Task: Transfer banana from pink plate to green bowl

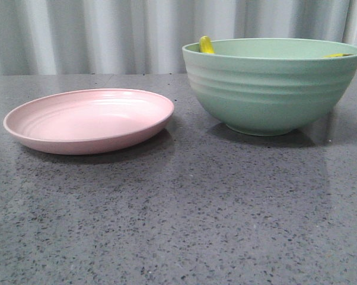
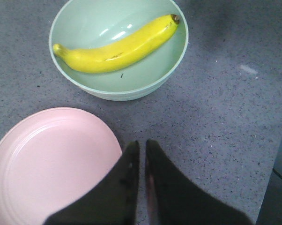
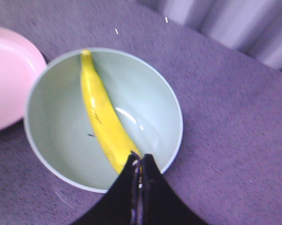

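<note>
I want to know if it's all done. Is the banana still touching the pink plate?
Apart. The left wrist view shows the banana lying inside the green bowl, with grey table between the bowl and the bare pink plate.

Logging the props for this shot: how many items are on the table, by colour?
Yellow: 1, the banana
Pink: 1, the plate
Green: 1, the bowl
Total: 3

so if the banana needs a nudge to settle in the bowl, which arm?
Right, probably. Its gripper hangs shut directly over the banana in the green bowl. The left gripper, also shut, sits off beside the bare pink plate, apart from the bowl.
</note>
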### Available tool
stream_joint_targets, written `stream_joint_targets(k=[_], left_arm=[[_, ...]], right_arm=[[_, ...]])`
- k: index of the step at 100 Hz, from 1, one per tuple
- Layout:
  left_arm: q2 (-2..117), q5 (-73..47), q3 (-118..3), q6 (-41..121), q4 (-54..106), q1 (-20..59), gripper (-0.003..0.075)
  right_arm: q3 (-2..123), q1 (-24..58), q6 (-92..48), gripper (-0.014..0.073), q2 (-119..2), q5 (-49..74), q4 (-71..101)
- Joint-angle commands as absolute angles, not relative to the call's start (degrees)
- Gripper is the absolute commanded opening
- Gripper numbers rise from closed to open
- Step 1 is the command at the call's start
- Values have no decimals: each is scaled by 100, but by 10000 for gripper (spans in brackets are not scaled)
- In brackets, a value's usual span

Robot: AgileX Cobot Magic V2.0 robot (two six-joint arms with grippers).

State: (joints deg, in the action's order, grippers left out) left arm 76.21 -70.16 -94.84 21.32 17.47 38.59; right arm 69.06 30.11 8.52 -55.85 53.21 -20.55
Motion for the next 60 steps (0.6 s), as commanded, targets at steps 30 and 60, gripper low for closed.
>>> stream_joint_targets(k=[30, 60], left_arm=[[5563, -4513, -7180, 2081, 1835, 3859, -19], [3441, -2338, -4281, 2081, 1835, 3859, -19]], right_arm=[[4888, 2986, 1200, -74, -3441, 3136, -2126], [3542, 2986, 1599, -74, -2025, 2278, -2137]])
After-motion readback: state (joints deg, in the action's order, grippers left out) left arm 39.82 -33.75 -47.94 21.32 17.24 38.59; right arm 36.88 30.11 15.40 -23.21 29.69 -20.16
